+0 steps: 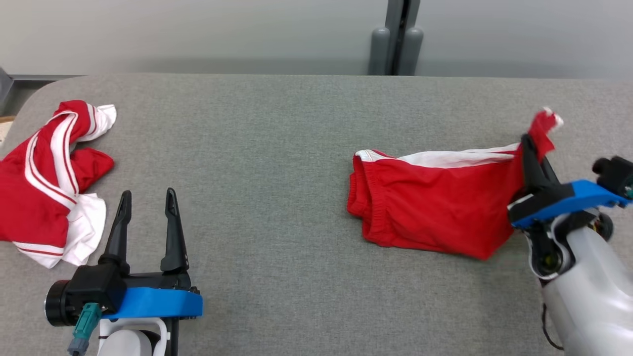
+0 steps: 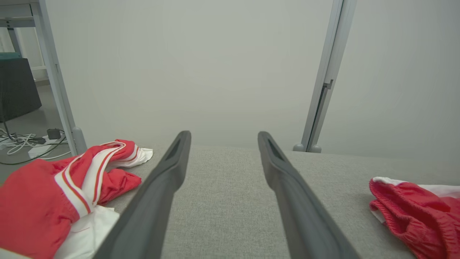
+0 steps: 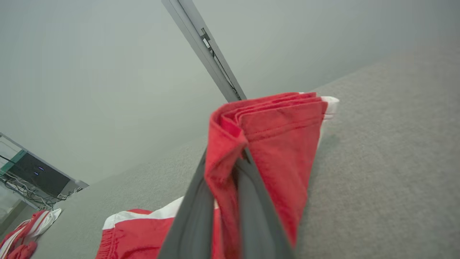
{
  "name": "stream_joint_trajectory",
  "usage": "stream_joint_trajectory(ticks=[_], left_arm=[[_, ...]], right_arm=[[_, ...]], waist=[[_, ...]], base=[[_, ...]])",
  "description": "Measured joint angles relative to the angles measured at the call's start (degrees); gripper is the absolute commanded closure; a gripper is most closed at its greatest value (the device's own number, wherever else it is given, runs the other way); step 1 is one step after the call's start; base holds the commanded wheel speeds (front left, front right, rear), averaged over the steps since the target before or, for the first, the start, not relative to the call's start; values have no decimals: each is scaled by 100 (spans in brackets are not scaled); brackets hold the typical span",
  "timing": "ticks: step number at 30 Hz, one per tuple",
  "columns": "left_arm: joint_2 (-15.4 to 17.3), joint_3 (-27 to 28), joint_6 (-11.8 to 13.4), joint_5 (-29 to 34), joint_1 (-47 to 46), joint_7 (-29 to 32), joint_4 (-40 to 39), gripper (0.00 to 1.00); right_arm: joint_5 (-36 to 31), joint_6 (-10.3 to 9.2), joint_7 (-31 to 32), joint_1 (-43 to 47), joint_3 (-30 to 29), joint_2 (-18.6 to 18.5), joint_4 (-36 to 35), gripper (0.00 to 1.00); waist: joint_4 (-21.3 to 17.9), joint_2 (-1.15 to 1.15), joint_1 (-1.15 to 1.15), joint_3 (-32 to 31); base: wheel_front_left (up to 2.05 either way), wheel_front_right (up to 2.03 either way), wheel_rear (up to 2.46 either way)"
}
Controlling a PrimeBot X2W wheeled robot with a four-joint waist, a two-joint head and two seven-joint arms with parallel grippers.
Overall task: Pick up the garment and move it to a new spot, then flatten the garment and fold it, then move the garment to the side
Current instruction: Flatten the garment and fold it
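The garment [image 1: 435, 207] is a pair of red shorts with white trim, lying right of centre on the grey table [image 1: 277, 173]. Its right corner is lifted off the surface, and my right gripper [image 1: 530, 144] is shut on that corner. In the right wrist view the red cloth [image 3: 280, 144] bunches up between and over the dark fingers [image 3: 194, 216] of the right gripper [image 3: 226, 158]. My left gripper [image 1: 148, 193] stands open and holds nothing at the lower left, over bare table. In the left wrist view the left gripper [image 2: 223, 133] points at the far edge, and the shorts' waistband [image 2: 413, 212] shows at the right.
A second crumpled red and white striped garment [image 1: 49, 183] lies at the table's far left, just left of my left gripper [image 2: 54, 194]. A grey post [image 1: 395, 44] stands behind the table's back edge. Bare table lies between the two garments.
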Motion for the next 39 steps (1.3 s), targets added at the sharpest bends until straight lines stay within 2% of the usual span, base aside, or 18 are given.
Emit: stream_joint_trajectory(ticks=[7,13,21,28,29,30,31,34,39], left_arm=[[-1,-79,11,-82,20,0,38,0],[-1,-79,26,-118,39,-1,48,0],[0,-90,68,-183,134,-1,22,0],[-1,-120,100,-219,130,0,30,0],[-1,-123,100,-219,123,-1,35,0],[-1,-125,100,-219,114,0,43,0],[-1,-129,97,-218,108,0,51,0],[0,-138,94,-207,107,0,71,0],[-1,-130,92,-188,125,-1,109,0]], right_arm=[[-269,0,56,-398,391,408,-157,100],[-541,0,168,-354,1045,643,-338,100],[-856,0,207,447,1936,516,-880,100],[-1150,0,233,909,2298,427,-993,100],[-1183,0,243,923,2325,431,-969,84],[-1204,0,238,929,2332,443,-951,54],[-1249,0,232,930,2354,458,-937,0],[-1589,0,135,937,2443,495,-900,0],[-1857,0,14,1065,2277,673,-990,0]], waist=[[206,0,0,-48],[359,0,0,-67],[421,0,0,-61],[399,0,0,-37],[396,0,0,-33],[394,0,0,-31],[389,0,0,-33],[359,0,0,-64],[243,0,0,-140]], base=[[0,0,0],[0,0,0],[0,0,0],[0,0,0],[0,0,0],[0,0,0],[0,0,0],[0,0,0],[0,0,0]])
